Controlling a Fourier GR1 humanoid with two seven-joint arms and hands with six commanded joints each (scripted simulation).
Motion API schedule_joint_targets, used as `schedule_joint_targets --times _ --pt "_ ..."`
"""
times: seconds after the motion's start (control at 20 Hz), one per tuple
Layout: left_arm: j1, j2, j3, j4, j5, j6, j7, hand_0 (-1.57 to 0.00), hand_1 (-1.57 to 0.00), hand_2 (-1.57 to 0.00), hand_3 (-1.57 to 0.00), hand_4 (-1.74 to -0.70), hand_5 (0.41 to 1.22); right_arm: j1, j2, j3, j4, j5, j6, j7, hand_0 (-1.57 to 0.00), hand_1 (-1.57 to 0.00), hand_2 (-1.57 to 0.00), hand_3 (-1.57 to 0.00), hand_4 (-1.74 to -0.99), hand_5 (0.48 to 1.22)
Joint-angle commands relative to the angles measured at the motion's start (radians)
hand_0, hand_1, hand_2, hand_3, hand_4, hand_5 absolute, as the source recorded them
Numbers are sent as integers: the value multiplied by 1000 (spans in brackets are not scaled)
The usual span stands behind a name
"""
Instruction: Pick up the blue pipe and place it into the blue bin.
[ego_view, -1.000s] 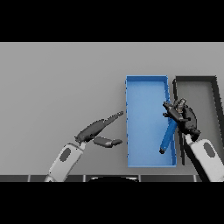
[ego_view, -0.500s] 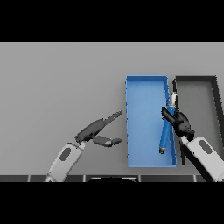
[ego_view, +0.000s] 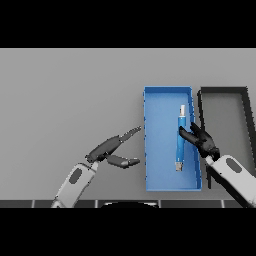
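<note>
You have a grey table (ego_view: 70, 95) carrying 2 bins side by side: the blue bin (ego_view: 162, 180) and, just to its right, a dark bin (ego_view: 222, 91). The blue pipe (ego_view: 179, 142) lies lengthwise inside the blue bin, toward its right wall. Your right hand (ego_view: 202, 141) sits at the bin's right edge, fingers (ego_view: 186, 133) spread and touching the pipe, not curled round it. Your left hand (ego_view: 107, 150) hovers left of the blue bin, fingers straight, holding nothing.
</note>
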Motion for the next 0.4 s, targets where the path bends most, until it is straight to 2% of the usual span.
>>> schedule_joint_targets --times 0.0,0.05,0.15,0.35 --pt "9 5 -3 0 -7 2 -8 1 1 1 1 -883 474 0 4 0 -1 0 -4 -3 -154 -75 -33 -10 -1160 800" --pt "9 9 3 -7 4 -4 -7 1 1 1 1 -885 476 10 14 -6 -4 -12 -8 -11 -123 -60 -26 -8 -1154 809" --pt "15 9 -1 -15 10 -9 -10 1 1 1 1 -885 478 6 7 -10 2 -13 6 -12 -212 -100 -24 -5 -1152 804" --pt "27 20 2 -37 14 -7 6 1 1 1 1 -885 480 6 5 -2 5 -3 11 -11 -212 -100 -24 -5 -1152 798"
